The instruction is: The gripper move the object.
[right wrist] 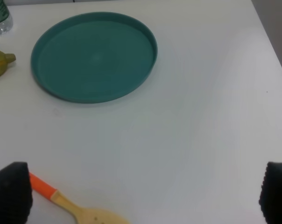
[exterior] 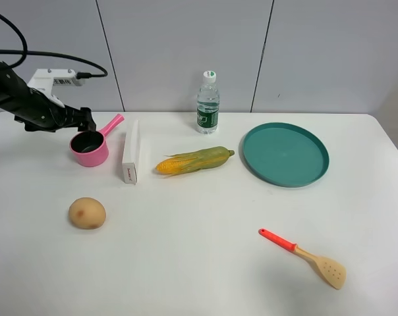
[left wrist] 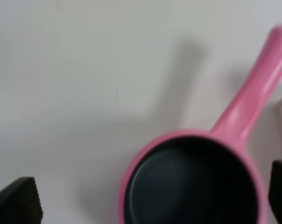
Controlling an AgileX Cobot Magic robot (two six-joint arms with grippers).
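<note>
The pink toy saucepan (exterior: 89, 148) stands upright on the white table at the back left, its straight handle (exterior: 112, 124) pointing to the back right. My left gripper (exterior: 87, 120) hovers just behind and above it, apart from the rim. In the left wrist view the gripper (left wrist: 148, 200) is open, one fingertip on each side of the saucepan (left wrist: 192, 182), whose dark inside shows. My right gripper (right wrist: 143, 193) is open and empty above bare table; it is outside the exterior view.
A white box (exterior: 131, 156) lies right of the saucepan, then a corn cob (exterior: 194, 160). A water bottle (exterior: 208, 103) stands at the back. A teal plate (exterior: 286, 154) is at the right. A potato (exterior: 87, 213) and an orange-handled spatula (exterior: 304, 257) lie nearer the front.
</note>
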